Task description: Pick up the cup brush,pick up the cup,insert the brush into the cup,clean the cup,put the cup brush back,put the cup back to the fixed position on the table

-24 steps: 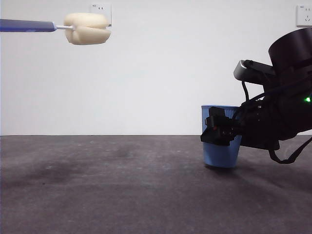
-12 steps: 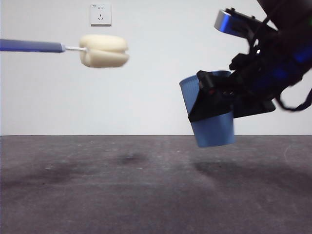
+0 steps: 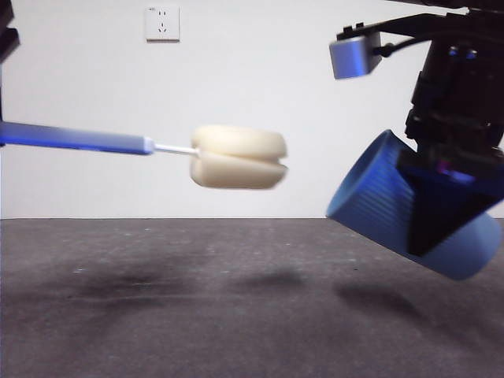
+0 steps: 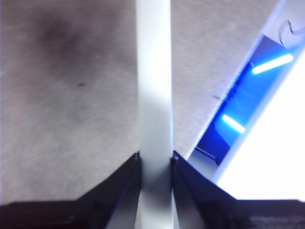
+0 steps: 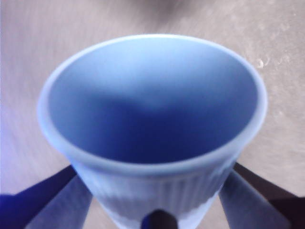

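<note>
The cup brush hangs level above the table [image 3: 157, 315]. Its grey handle [image 3: 79, 138] comes in from the left, and its cream sponge head [image 3: 239, 157] points right. In the left wrist view my left gripper [image 4: 155, 160] is shut on the handle [image 4: 153, 86]. The blue ribbed cup [image 3: 378, 197] is in the air at the right, tilted with its mouth toward the sponge head, a short gap between them. My right gripper [image 3: 441, 209] is shut on the cup's lower body. The right wrist view looks into the empty cup [image 5: 152, 114], with the right gripper [image 5: 153, 191] clamped on both sides.
A white wall with a socket [image 3: 162, 23] stands behind the table. The right arm's grey camera block [image 3: 354, 53] sits above the cup. A black part of the left arm [image 3: 6, 27] shows at the top left corner.
The right gripper lifted the cup off the table, then tipped it so its mouth faces left. The brush came down and moved right, toward the cup.
</note>
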